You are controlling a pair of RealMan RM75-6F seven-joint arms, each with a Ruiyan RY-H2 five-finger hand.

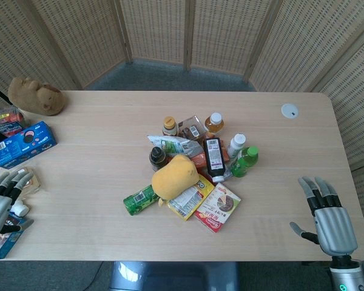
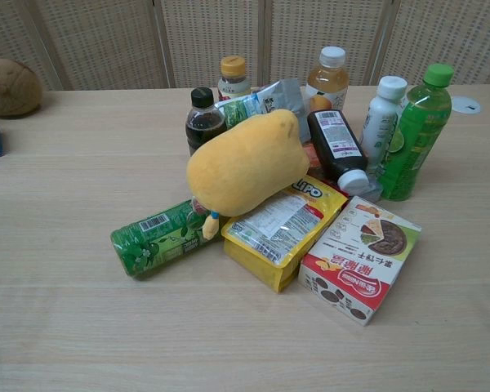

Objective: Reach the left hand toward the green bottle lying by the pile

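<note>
The green bottle (image 2: 158, 238) lay on its side on the table (image 2: 65, 327) — its far end tucked under the yellow plush (image 2: 245, 163), beside the yellow snack bag (image 2: 279, 224).

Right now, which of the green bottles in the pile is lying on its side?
The green bottle at the pile's front-left edge, partly under the yellow plush. The other green bottle, green-capped, stands upright at the right.
</note>
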